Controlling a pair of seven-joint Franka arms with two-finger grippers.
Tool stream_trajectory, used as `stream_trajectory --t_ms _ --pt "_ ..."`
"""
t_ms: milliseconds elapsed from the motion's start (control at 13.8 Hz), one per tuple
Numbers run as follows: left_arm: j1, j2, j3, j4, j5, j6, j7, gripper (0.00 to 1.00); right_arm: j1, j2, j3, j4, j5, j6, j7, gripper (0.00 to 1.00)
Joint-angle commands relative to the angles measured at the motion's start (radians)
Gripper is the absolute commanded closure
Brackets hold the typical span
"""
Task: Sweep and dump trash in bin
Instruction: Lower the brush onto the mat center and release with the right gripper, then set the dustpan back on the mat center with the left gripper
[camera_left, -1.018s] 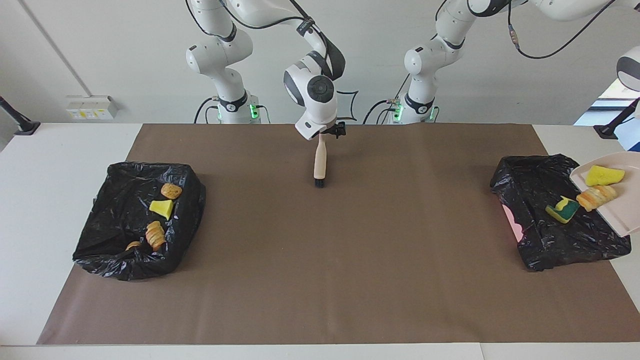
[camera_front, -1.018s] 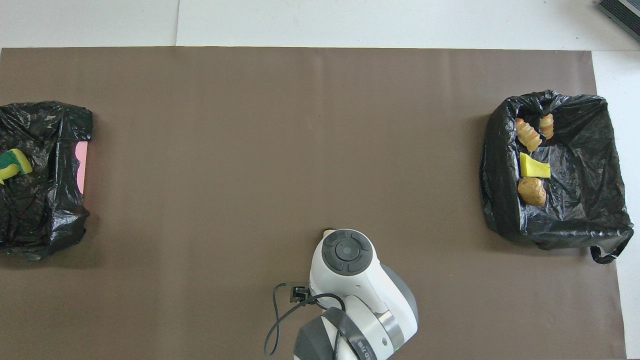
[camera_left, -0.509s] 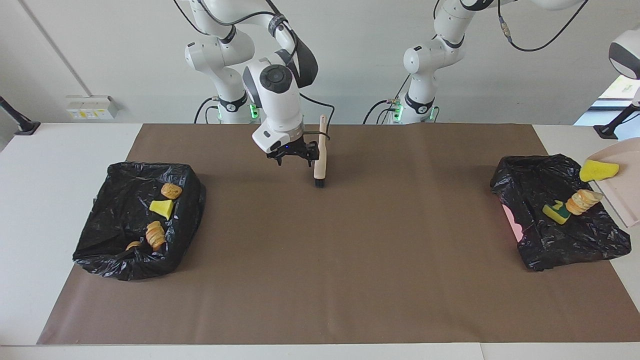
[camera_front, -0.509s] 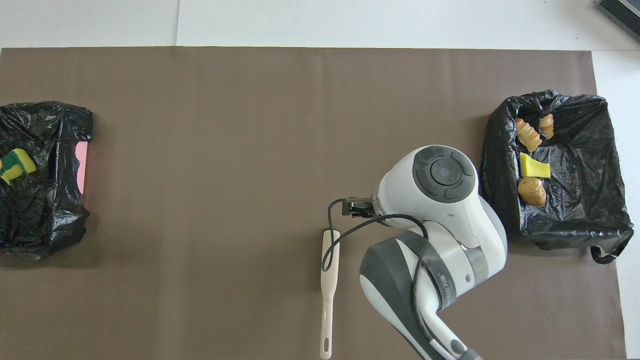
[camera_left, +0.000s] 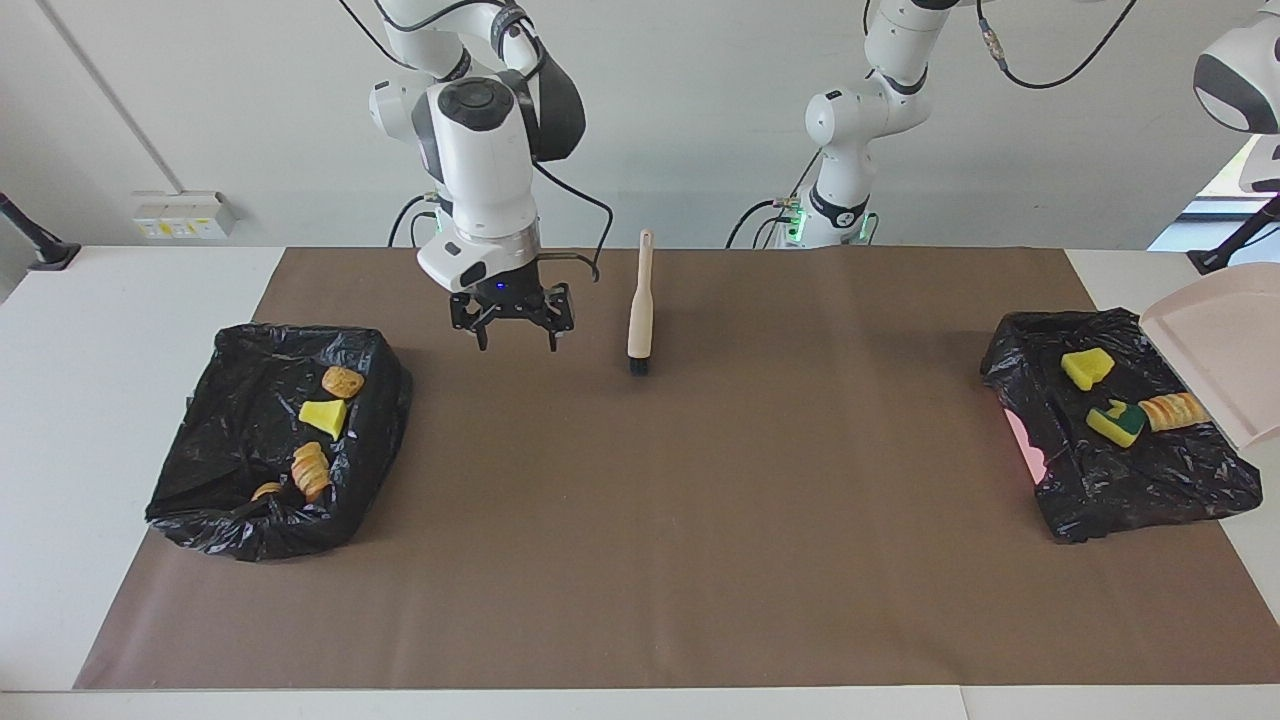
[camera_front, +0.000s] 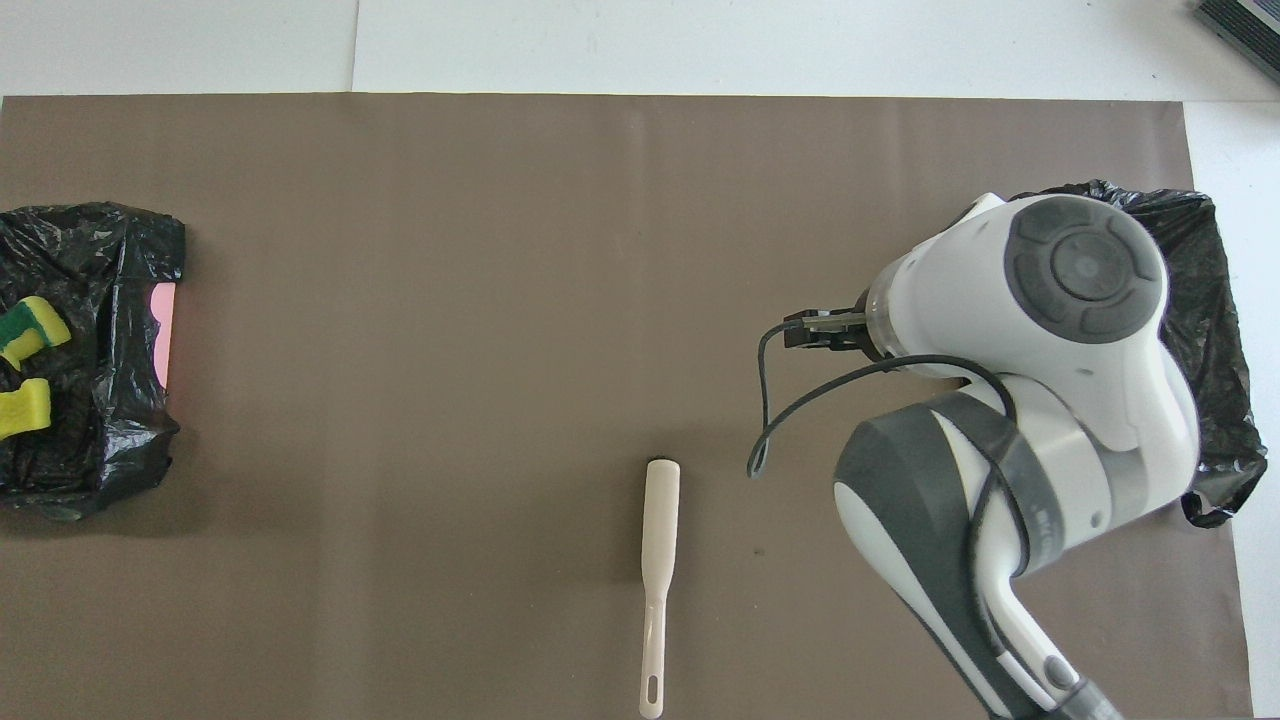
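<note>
1. Progress: no trash was left on the brown mat (camera_left: 700, 550) or the table (camera_left: 100, 400). Every visible piece lay in a bin. Sweeping looked done and the dump nearly so; what remained, by my judgement, was setting the dustpan down.
2. Right jaws: spread wide and empty, hanging over bare mat. The brush (camera_left: 640, 310) lay flat beside them toward the left arm's end, apart from them. One bag-lined bin (camera_left: 280, 440) sat just to their other side, toward the right arm's end.
3. Left jaws: out of view and narrowly closed. Judged to be holding the pale pink dustpan (camera_left: 1225, 350), which hung tilted and empty over the second bag-lined bin (camera_left: 1120, 480), well apart from the right jaws.
4. Trash near the right jaws, in the first bin, four pieces:
   - one brown roll (camera_left: 343, 381)
   - one yellow sponge wedge (camera_left: 323, 415)
   - one sliced bread piece (camera_left: 311, 470)
   - one small tan piece (camera_left: 266, 490), partly hidden in the bag.
5. Trash below the dustpan, in the second bin, three pieces:
   - one yellow wedge (camera_left: 1088, 368)
   - one green-backed sponge (camera_left: 1117, 423)
   - one bread slice stack (camera_left: 1175, 410).
6. Totals: seven trash pieces, two bins, one brush, one dustpan.
</note>
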Motion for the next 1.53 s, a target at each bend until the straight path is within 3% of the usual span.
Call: stream_trajectory --t_ms 0,218,509,727,873,1091,1455 --pt "-0.010 -0.087 0.007 -0.146 -0.194 0.004 -0.117 1.00 -0.084 -0.078 0.012 -0.001 0.001 -0.050 -0.110 0.00" --pt "-0.107 -0.106 0.006 -0.240 -0.291 -0.008 -0.339 1.00 -0.143 -0.136 0.010 0.001 0.005 -0.091 -0.122 0.00" --pt "-0.304 -0.091 0.006 -0.332 -0.390 -0.010 -0.805 1.00 -0.158 -0.174 -0.034 0.053 0.050 -0.241 -0.157 0.00" --pt "-0.423 -0.065 0.006 -0.342 -0.514 -0.011 -1.051 1.00 -0.164 -0.159 -0.090 0.176 0.088 -0.367 -0.204 0.00" --pt "-0.518 -0.013 0.006 -0.326 -0.529 -0.008 -1.262 1.00 -0.170 -0.155 -0.119 0.255 0.094 -0.459 -0.214 0.00" --pt "-0.648 0.104 0.007 -0.221 -0.638 -0.025 -1.482 1.00 -0.164 -0.179 -0.165 0.243 0.099 -0.484 -0.267 0.00" --pt "-0.799 0.300 0.007 0.049 -0.775 -0.107 -1.758 1.00 -0.152 -0.194 -0.160 0.218 0.102 -0.479 -0.270 0.00"
